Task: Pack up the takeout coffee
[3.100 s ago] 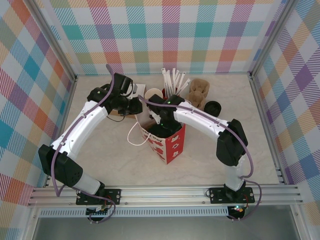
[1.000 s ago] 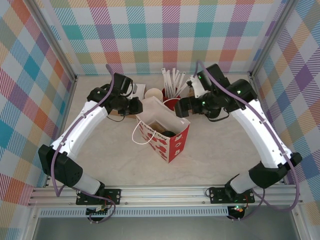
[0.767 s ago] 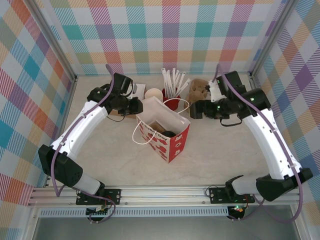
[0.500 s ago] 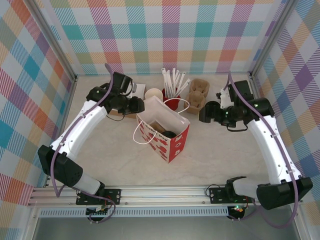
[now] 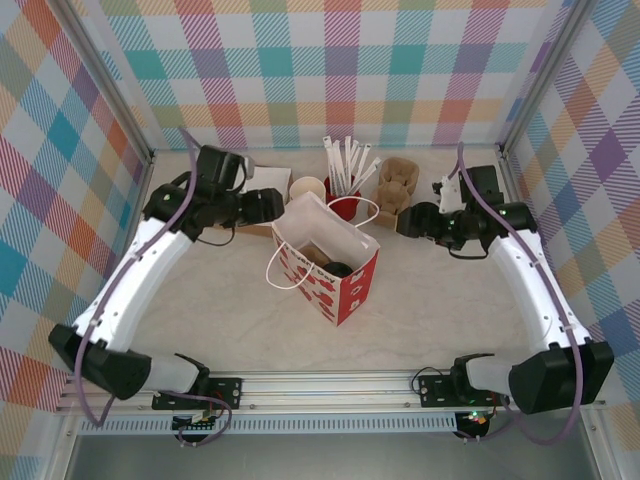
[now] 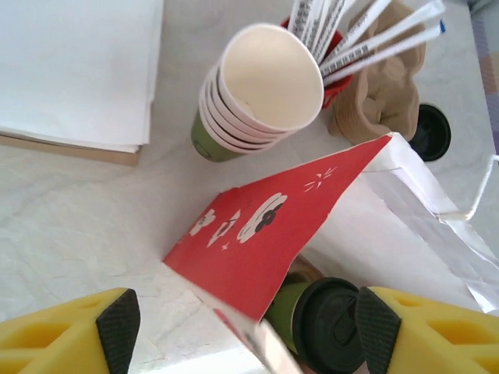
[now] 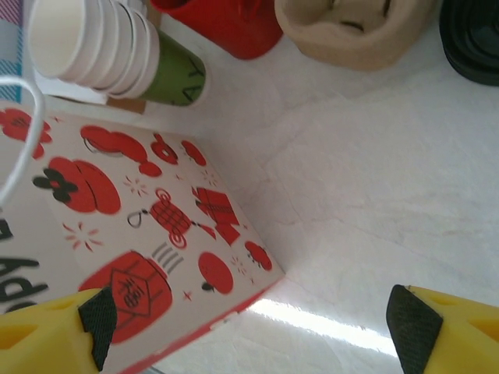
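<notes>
State of left claw (image 6: 248, 331): wide, holding nothing, poised over the near rim of the bag (image 6: 405, 202).
State of right claw (image 7: 251, 318): wide, empty, hanging over bare surface (image 7: 351, 195) just beside the bag's printed wall.

Position of coffee (image 6: 331, 323): inside the bag, black lid up, seen past the red flap (image 6: 257, 226) and close to the left claw's right finger. Appears upright; base hidden by the flap, so seating unconfirmed.

Judged step: clearing both claws from the bag, with the coffee already packed.

Procedure:
1. Keep the left claw wide. Raise straight up before any sideways travel, to avoid catching the folded flap.
2. Retreat leftward, away from the cup stack (image 6: 265, 86) and straws (image 6: 351, 31) just beyond the bag. Light paper, probably easy to tip.
3. Hold the right claw off the bag wall. Thin paper, likely to slide or lean under slight contact.
4. Mind the carrier (image 7: 351, 31) and loose lid (image 7: 475, 39) near the right claw when swinging back.
5. Confirm from above that the bag stands upright and open.
</notes>
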Controlling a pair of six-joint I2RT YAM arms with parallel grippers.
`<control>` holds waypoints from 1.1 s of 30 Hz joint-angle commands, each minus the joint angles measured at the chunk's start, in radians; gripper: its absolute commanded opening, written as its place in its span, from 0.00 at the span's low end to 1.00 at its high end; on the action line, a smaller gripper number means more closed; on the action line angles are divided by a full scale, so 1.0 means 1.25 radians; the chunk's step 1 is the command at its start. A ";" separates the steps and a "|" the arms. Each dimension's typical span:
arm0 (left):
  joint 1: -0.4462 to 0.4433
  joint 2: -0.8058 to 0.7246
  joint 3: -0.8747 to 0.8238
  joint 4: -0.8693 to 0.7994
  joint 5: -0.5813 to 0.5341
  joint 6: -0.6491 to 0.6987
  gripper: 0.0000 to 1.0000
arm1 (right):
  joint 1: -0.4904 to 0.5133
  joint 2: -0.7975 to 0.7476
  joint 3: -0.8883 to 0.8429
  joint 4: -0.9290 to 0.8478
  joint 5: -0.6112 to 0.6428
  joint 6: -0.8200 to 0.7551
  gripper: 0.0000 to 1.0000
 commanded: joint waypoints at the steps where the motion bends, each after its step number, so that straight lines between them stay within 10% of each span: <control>1: -0.004 -0.078 -0.054 0.004 -0.100 -0.001 0.79 | -0.006 0.037 0.011 0.096 -0.053 0.031 0.90; 14: -0.004 -0.296 -0.226 -0.008 -0.302 -0.049 0.93 | -0.004 0.253 0.135 0.236 -0.118 0.141 0.78; 33: -0.004 -0.285 -0.207 -0.024 -0.325 -0.063 0.96 | 0.039 0.534 0.419 0.247 -0.079 0.188 0.63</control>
